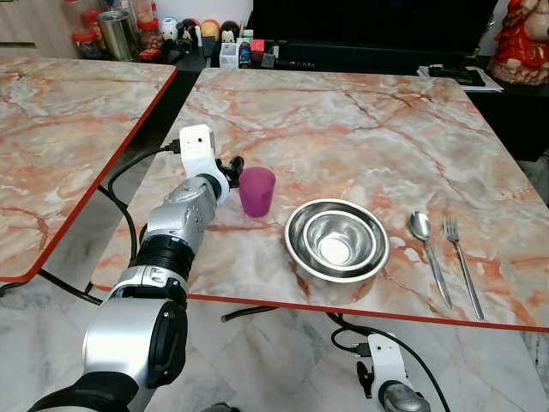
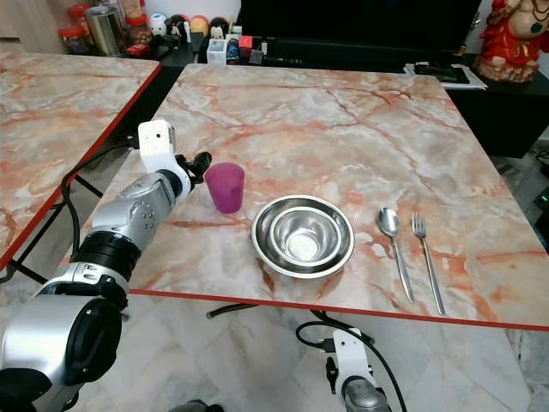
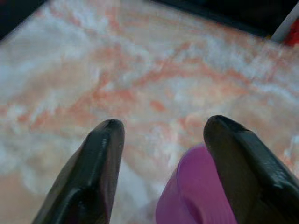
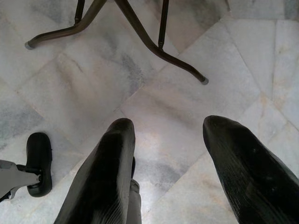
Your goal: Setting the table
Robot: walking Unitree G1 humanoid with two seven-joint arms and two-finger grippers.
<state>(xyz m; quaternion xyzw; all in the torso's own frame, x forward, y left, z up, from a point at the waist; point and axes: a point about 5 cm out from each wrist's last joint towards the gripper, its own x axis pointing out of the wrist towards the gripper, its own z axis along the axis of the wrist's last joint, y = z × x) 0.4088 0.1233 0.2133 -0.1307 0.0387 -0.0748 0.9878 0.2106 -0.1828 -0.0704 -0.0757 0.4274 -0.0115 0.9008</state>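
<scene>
- I see my left gripper [image 3: 159, 140] over the marble table [image 1: 360, 120], its fingers spread wide, one finger against the purple cup [image 1: 256, 190].
- The cup stands upright, just left of the nested steel bowls [image 1: 337, 239].
- A spoon [image 1: 427, 250] and a fork [image 1: 461, 262] lie side by side right of the bowls.
- My right gripper [image 4: 166, 154] hangs open over the floor tiles [image 4: 84, 88].
</scene>
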